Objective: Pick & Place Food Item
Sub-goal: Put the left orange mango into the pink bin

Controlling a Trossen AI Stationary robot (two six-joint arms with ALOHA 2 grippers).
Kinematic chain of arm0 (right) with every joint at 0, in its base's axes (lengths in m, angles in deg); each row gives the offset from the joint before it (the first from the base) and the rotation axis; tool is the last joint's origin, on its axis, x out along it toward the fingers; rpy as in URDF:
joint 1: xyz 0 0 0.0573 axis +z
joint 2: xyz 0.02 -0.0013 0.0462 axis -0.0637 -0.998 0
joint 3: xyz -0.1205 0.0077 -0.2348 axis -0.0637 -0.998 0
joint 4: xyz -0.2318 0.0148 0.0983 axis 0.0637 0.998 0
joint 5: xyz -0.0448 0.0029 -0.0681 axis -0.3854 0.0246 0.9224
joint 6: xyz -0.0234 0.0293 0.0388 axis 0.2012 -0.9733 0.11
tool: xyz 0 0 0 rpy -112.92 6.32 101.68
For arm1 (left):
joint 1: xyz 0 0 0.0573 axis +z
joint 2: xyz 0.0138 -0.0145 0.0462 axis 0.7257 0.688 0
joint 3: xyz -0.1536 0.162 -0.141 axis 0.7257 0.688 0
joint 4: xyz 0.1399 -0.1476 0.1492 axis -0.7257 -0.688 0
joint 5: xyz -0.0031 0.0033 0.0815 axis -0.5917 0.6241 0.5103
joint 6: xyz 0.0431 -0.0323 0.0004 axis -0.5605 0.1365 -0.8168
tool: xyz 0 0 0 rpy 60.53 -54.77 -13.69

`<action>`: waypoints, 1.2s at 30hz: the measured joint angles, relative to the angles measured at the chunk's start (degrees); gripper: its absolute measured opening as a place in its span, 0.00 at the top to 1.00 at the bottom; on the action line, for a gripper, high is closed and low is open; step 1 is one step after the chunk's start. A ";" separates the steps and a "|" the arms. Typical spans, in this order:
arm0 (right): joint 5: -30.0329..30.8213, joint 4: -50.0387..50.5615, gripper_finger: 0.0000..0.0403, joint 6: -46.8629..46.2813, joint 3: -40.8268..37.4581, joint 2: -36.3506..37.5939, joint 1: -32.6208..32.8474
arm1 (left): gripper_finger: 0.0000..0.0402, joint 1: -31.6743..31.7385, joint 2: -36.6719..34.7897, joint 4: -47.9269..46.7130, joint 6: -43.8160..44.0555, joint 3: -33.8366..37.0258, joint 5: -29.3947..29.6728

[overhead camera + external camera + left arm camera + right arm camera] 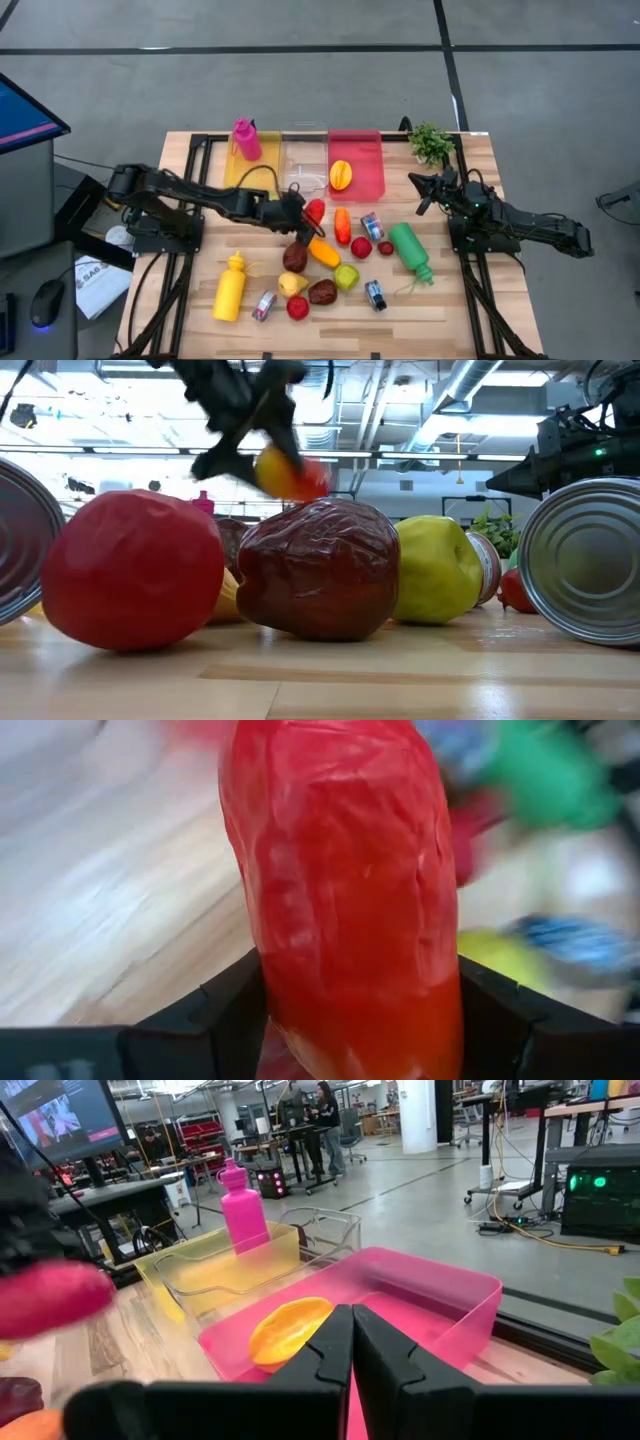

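My left gripper (303, 214) is shut on a long red food item (314, 210), whose lower end shades to orange-yellow, and holds it above the middle of the table. The low view shows it blurred in the air (290, 475), over the other fruit. In the left wrist view the red item (340, 890) fills the space between the fingers. A pink bin (372, 182) at the far side holds a yellow-orange fruit (341, 175). My right gripper (422, 197) waits shut at the right, its fingers together (351, 1342). My left gripper pinches the red item's orange-tinged end (360, 1020) between its two fingers (232, 1010), one on each long side. The fingers slant down from the table's left side. The item sticks out beyond the fingertips, lifted clear of the table and the other food.
A yellow bin (232, 172) and a clear bin (304, 160) stand left of the pink one, with a pink bottle (246, 140) and a plant (431, 142) at the far edge. Fruit, small cans (372, 226), a yellow bottle (230, 288) and a green bottle (410, 250) crowd the middle.
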 joint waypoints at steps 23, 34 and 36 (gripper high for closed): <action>0.15 -22.91 0.99 0.00 -0.12 0.02 0.00 | 0.42 8.20 -6.69 33.37 -34.96 -0.09 10.71; -1.35 -29.64 0.99 -8.97 -0.02 0.00 0.00 | 0.42 14.17 -6.51 35.69 -34.97 -0.07 9.90; -2.04 -29.71 0.99 -9.61 -0.02 -0.48 0.00 | 0.42 15.35 -6.51 37.02 -35.39 -0.07 9.74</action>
